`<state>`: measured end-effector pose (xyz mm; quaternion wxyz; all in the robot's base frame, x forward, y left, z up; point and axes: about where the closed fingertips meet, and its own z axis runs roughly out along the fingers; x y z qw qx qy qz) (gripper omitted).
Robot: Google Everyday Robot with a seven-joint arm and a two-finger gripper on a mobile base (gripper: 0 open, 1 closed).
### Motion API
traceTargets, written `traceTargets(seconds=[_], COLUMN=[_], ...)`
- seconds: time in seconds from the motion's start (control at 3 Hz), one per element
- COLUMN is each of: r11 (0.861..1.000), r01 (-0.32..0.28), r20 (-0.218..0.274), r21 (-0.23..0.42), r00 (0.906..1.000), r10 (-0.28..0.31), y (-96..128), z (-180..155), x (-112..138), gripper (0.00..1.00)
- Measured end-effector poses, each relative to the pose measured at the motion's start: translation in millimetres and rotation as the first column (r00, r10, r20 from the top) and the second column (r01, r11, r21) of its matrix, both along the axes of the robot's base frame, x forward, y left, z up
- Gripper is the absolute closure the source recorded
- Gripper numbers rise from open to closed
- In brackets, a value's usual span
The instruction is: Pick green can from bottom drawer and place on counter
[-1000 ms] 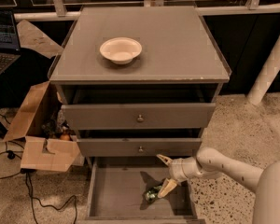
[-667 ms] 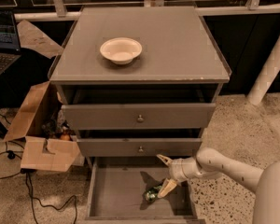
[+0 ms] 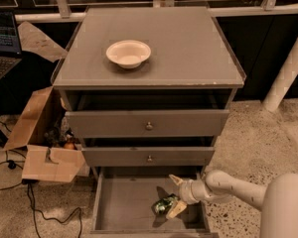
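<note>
Slightly lower than a second ago, my gripper (image 3: 174, 195) reaches into the bottom drawer (image 3: 121, 202), fingers spread, the lower one beside the green can (image 3: 163, 204) lying there. Not yet grasped, I judge.

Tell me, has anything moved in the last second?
The gripper sank slightly lower into the bottom drawer, closer to the green can; its fingers are open, nothing grasped. The can and the bowl on the counter stayed put.
</note>
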<state>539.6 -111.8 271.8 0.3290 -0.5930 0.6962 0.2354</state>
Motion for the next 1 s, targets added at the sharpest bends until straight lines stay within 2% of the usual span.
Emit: traceTargets(seconds=[0.33, 0.67, 1.0], r11=[1.0, 0.999, 0.992], r01=[0.008, -0.032, -0.121], r20=[-0.035, -0.052, -0.064], r21=[-0.006, 0.01, 0.047], r00=[0.9994, 0.9981, 0.9902], r10=[-0.008, 0.033, 0.124], y=[-6.2, -8.5, -6.0], z=[-37.4, -65.2, -90.1], x=[-3.7, 2.2, 21.8], gripper=[0.0, 0.0, 0.0])
